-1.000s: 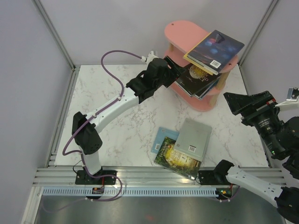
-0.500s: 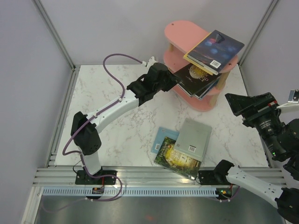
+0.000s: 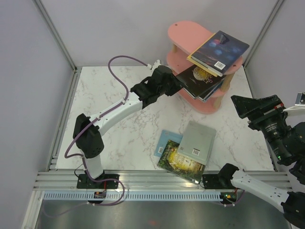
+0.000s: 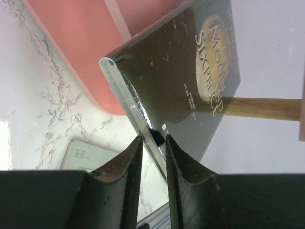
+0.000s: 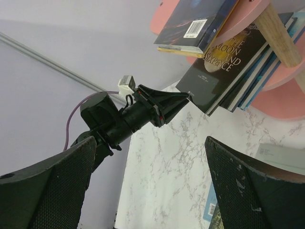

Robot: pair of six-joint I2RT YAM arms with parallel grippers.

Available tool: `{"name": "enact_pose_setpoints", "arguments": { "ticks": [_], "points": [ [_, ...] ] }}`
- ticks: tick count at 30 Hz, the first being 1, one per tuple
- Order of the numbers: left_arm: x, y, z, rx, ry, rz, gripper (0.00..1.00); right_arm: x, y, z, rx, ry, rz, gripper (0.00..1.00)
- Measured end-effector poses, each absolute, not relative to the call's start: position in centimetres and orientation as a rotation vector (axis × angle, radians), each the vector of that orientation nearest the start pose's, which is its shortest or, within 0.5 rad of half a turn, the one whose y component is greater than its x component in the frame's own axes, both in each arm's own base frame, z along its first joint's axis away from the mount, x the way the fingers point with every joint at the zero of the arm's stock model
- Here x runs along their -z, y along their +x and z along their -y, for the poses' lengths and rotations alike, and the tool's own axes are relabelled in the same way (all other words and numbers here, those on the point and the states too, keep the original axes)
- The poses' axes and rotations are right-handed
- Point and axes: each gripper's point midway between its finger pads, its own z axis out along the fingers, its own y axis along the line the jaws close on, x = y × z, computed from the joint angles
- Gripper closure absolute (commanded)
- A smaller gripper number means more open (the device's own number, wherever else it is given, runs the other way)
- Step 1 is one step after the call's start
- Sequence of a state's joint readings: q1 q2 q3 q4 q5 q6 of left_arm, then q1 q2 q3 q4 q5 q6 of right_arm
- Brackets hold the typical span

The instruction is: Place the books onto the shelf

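L gripper [image 4: 152,141] pinches black book [image 4: 190,71] edge; wrist cam only

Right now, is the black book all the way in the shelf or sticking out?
Sticking out. The black book overhangs the middle board of the pink shelf, its edge pinched by the left gripper.

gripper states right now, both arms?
Left gripper: closed on the black book, at its edge.
Right gripper: open, empty.
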State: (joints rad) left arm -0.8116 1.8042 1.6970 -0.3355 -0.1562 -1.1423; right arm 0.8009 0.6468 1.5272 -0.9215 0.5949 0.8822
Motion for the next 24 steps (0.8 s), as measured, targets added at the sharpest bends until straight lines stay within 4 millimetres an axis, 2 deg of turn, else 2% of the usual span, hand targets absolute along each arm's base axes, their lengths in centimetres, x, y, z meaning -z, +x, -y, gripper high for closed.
{"name": "enact_pose_setpoints", "arguments": {
  "ticks": [3, 13, 17, 18, 20, 23, 24],
  "points": [
    [-27.1, 37.5, 41.6, 1.047, -0.456, -2.154, 0.70, -46.3, 16.0, -6.0, -0.809, 0.537, -1.577, 0.02],
    [-27.4, 37.1, 44.3, 1.094, -0.410, -2.165, 0.69, -46.3, 16.1, -5.8, -0.781, 0.516, -1.578, 0.02],
    [-27.6, 36.9, 44.2, 1.098, -0.404, -2.163, 0.61, -46.1, 16.2, -5.8, -0.759, 0.495, -1.585, 0.02],
    [-27.6, 36.6, 43.9, 1.092, -0.400, -2.165, 0.56, -46.1, 16.3, -6.0, -0.752, 0.482, -1.591, 0.02],
    [-27.8, 35.9, 42.8, 1.072, -0.386, -2.166, 0.51, -45.9, 16.4, -6.4, -0.739, 0.458, -1.606, 0.02],
    [-29.2, 34.3, 39.7, 1.046, -0.362, -2.149, 0.38, -45.0, 16.9, -7.8, -0.719, 0.399, -1.667, 0.02],
    [-30.2, 33.7, 38.5, 1.048, -0.355, -2.128, 0.26, -44.4, 17.2, -8.5, -0.711, 0.379, -1.695, 0.02]
  ]
}}
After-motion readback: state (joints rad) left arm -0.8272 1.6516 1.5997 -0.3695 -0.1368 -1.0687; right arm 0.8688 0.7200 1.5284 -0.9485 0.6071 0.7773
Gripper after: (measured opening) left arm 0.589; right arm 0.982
